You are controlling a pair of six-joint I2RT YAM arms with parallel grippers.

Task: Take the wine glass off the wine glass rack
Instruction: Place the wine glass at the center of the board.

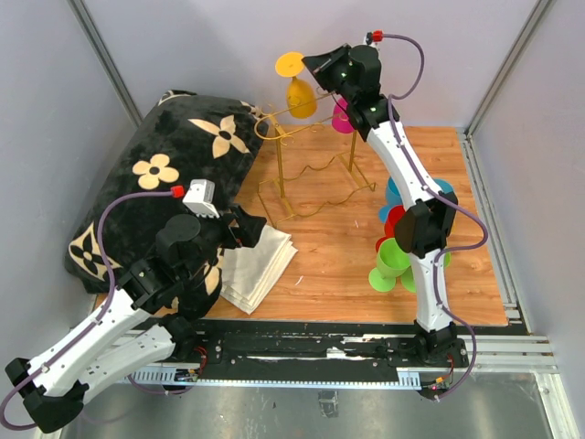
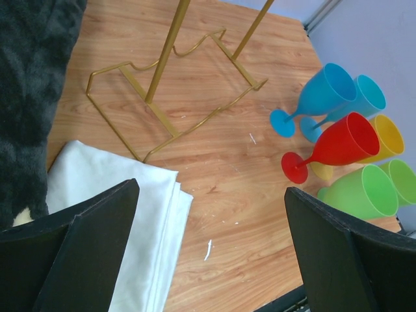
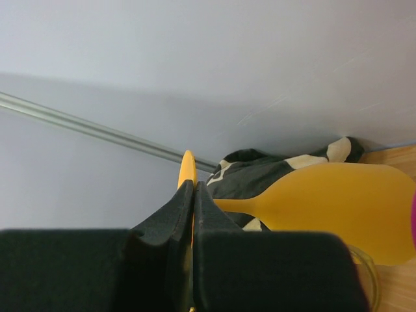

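Observation:
The gold wire wine glass rack [image 1: 306, 178] stands on the wooden board, and its base [image 2: 170, 97] shows in the left wrist view. A yellow wine glass [image 1: 302, 94] hangs upside down by the rack's upper left end; I cannot tell whether it touches the rail. My right gripper [image 1: 317, 64] is shut on the thin edge of its round foot [image 3: 188, 166], with the bowl [image 3: 338, 208] to the right. A pink wine glass [image 1: 341, 117] hangs behind the right arm. My left gripper [image 2: 211, 247] is open and holds nothing, well above the board near a white cloth.
A black flowered pillow [image 1: 183, 155] fills the left. A folded white cloth [image 1: 260, 261] lies beside the left gripper [image 1: 249, 227]. Blue [image 2: 325, 97], red [image 2: 341, 140], yellow [image 2: 385, 133] and green [image 2: 364, 192] glasses stand in rows at the right [image 1: 402, 242].

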